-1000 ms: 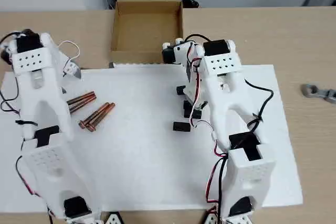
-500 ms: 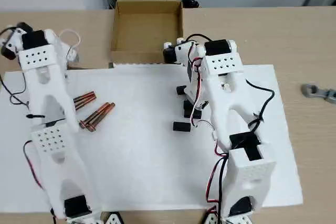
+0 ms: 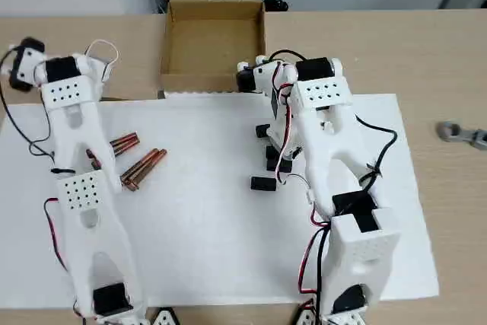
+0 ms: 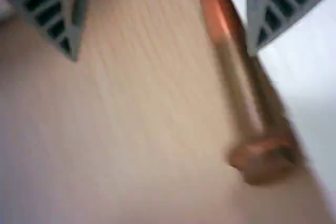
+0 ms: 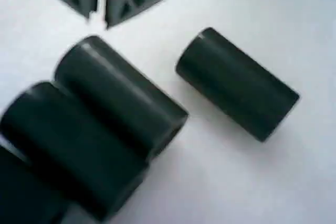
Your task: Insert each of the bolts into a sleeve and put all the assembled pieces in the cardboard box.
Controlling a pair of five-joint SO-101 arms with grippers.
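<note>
The left end effector (image 4: 160,51) had its fingers wide apart over the light wooden table (image 4: 105,129). A copper-coloured metal bolt (image 4: 236,87) lay between them, just beside one finger, along the edge of the white sheet (image 4: 312,82). The right end effector (image 5: 100,18) had its fingers together, just above the black cylindrical sleeves (image 5: 236,82) on the sheet. The open brown cardboard box (image 3: 215,7) stood on the table beyond both.
</note>
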